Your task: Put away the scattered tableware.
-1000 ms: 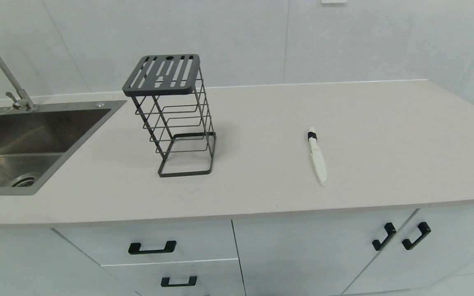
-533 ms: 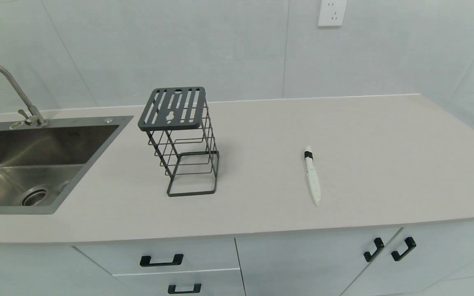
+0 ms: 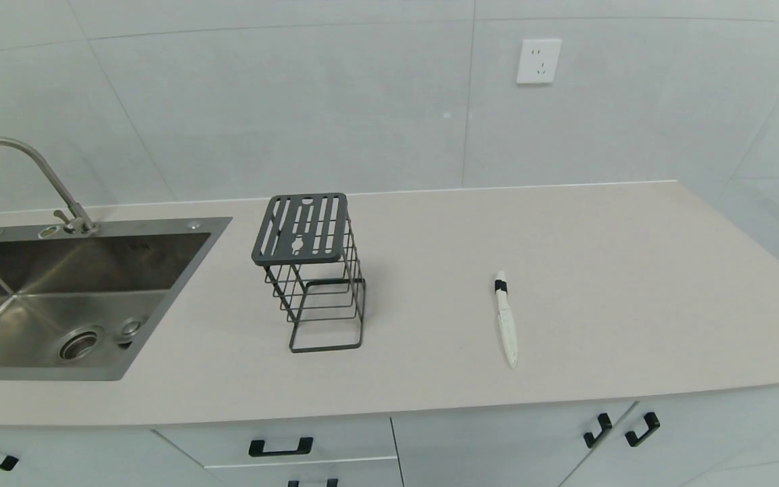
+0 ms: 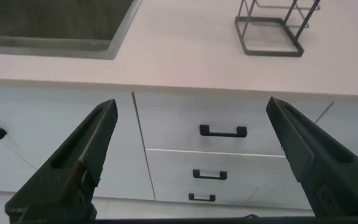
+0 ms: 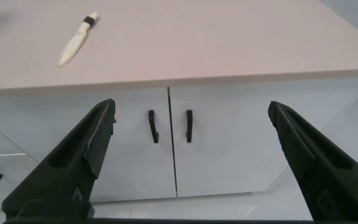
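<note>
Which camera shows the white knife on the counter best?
The head view: the knife lies whole on the counter, right of the rack. The right wrist view catches it farther off. The left wrist view faces the rack's base.

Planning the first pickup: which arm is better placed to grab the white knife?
Right, probably. The knife lies right of the rack, and the open right pincer faces the counter edge nearest it.
</note>
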Controlling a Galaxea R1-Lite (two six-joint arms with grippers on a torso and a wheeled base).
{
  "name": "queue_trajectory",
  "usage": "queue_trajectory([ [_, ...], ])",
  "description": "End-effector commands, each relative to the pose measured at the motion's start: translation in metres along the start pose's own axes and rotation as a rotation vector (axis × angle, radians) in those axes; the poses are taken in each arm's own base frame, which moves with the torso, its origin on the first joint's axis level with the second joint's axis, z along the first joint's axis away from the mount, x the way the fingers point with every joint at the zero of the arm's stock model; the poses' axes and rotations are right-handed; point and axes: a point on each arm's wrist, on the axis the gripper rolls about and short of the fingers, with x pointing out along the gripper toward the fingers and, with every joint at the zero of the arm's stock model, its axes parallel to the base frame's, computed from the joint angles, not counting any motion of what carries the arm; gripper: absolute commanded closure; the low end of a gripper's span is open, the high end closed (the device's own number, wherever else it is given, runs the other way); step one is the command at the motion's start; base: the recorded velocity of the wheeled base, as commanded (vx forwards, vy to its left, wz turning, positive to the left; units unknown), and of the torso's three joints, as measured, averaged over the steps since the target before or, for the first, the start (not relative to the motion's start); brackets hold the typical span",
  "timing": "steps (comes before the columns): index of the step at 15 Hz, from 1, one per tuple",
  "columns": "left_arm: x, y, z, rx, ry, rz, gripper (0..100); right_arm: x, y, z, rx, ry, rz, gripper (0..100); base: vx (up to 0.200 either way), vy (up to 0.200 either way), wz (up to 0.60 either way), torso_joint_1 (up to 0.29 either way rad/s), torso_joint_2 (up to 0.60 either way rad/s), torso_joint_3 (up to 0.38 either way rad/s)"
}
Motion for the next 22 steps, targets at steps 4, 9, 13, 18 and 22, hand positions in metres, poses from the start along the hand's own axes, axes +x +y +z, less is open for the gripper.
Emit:
queue_trajectory([
  [4, 0.0001, 0.0, 0.0, 0.0, 0.001, 0.002, 0, 0.0001, 0.0, -0.0001, 0.006, 0.002, 0.0, 0, 0.0, 0.0, 0.0, 0.209, -0.4, -0.193],
  [9, 0.0001, 0.0, 0.0, 0.001, 0.001, 0.002, 0, 0.0001, 0.0, -0.0001, 0.004, 0.002, 0.0, 0, 0.04, 0.0, 0.0, 0.017, -0.02, -0.008],
  [13, 0.0001, 0.0, 0.0, 0.0, 0.001, 0.002, 0, 0.0001, 0.0, -0.0001, 0.006, 0.002, 0.0, 0, 0.15, 0.0, 0.0, 0.002, 0.0, 0.003],
  [18, 0.0001, 0.0, 0.0, 0.0, 0.001, 0.002, 0, 0.0001, 0.0, -0.0001, 0.006, 0.002, 0.0, 0, 0.0, 0.0, 0.0, 0.0, 0.0, 0.0],
  [22, 0.0001, 0.0, 0.0, 0.017, 0.001, 0.002, 0, 0.0001, 0.0, -0.0001, 0.006, 0.002, 0.0, 0, 0.1, 0.0, 0.0, -0.001, 0.0, 0.0],
])
